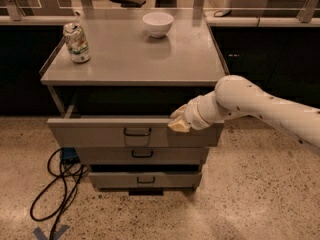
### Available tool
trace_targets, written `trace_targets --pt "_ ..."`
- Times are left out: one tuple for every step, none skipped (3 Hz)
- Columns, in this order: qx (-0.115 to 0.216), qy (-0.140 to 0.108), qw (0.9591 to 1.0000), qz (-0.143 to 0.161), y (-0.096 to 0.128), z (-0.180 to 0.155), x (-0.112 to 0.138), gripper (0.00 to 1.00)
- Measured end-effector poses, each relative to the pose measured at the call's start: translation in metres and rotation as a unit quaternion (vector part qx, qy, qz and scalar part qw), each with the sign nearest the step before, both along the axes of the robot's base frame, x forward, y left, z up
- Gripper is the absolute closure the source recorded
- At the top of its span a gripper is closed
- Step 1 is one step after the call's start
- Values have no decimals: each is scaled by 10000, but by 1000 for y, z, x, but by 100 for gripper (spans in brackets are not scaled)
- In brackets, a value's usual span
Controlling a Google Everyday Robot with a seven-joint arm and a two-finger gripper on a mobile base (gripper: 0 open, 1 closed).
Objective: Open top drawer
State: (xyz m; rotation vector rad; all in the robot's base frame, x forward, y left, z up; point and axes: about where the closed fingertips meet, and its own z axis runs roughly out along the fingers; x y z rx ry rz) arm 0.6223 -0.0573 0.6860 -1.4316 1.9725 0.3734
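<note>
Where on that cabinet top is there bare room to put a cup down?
The cabinet top is bare across its front and right; the can stands left, the bowl at back. Crowded: the upper edge of the top drawer, at the gripper.

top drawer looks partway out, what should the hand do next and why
Probably a straight pull outward, toward the camera. The top drawer stands only partly out from under the tabletop, with a dark gap showing behind its front. The hand sits at the front's upper edge, right of the wire handle. A level pull from there should slide it wider open.
</note>
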Motion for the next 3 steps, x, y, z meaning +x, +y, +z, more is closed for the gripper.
trace_targets --pt "-10 -6 10000 -24 -2 0 -18 100" --pt "-10 -6 10000 -24 -2 0 -18 100" --pt "-74 -94 9999 -92 -9 -5 -46 100"
